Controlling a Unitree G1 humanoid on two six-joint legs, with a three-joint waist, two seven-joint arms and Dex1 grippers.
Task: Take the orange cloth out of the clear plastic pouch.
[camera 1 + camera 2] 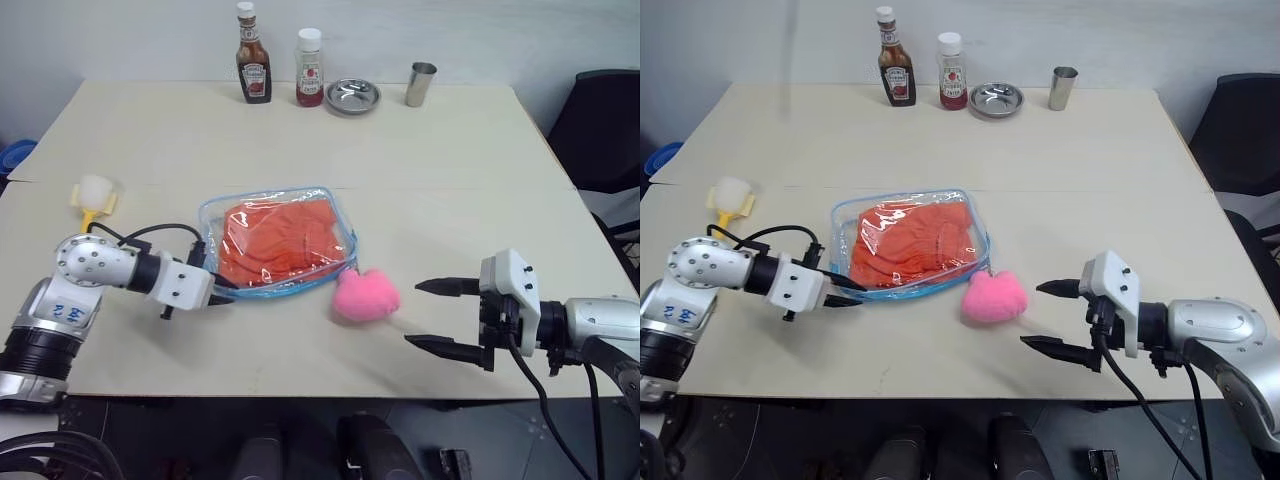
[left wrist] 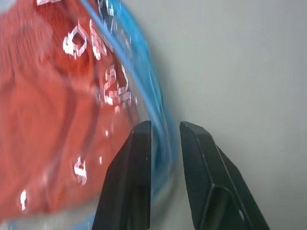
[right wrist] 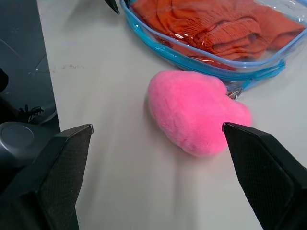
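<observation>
Orange cloth [image 1: 282, 238] not yet out, lying sealed inside the clear plastic pouch [image 1: 335, 205] on the table [image 1: 450, 180]; left pincer [image 1: 226, 297] nipped onto the pouch's blue near-left edge, right pincer [image 1: 432, 315] wide open, empty, just right of the pink plush [image 1: 365, 295].

The cloth [image 1: 280, 240] is bright orange, inside a clear pouch [image 1: 345, 232] with light blue edging. The plush [image 1: 365, 296] is pink. The table [image 1: 450, 170] is pale beige. Two sauce bottles [image 1: 254, 68] have white caps, one dark brown, one [image 1: 310, 70] perhaps red. The cup [image 1: 420, 84] and the dish [image 1: 352, 97] are silver.
</observation>
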